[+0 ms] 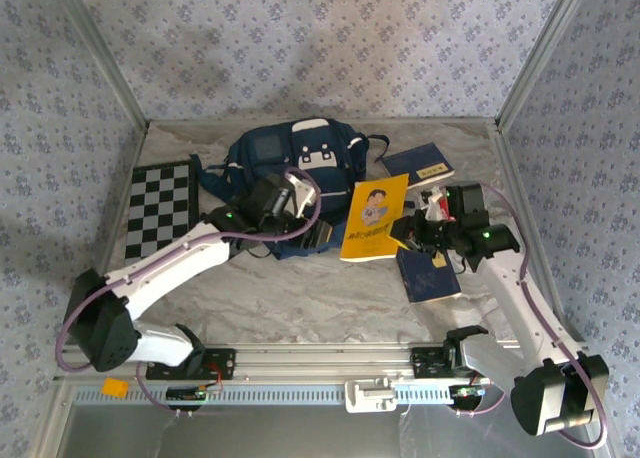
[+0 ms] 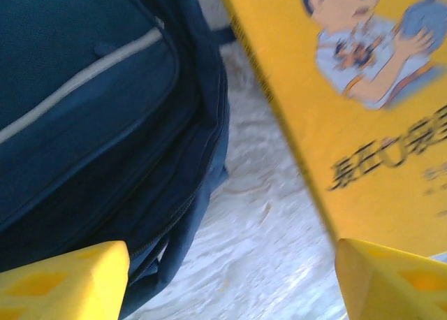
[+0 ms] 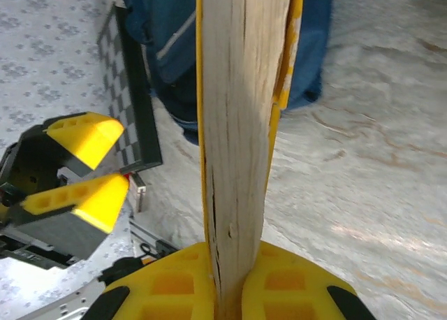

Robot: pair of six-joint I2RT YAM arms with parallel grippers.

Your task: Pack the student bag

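We are loading a book: our right pincer (image 3: 234, 264) pinches the yellow book (image 3: 241, 89) upright, with the student bag (image 3: 167, 40) just beyond it. Beside the bag our left pincer (image 2: 230, 278) hangs spread; the bag's opening, blurred here, probably needs finding next.

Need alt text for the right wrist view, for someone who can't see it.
The right gripper is shut on a yellow book seen edge-on, its pale page block rising up the middle of the frame. Behind it lies the navy student bag on the marbled table, with a checkerboard and the open left gripper to the left.
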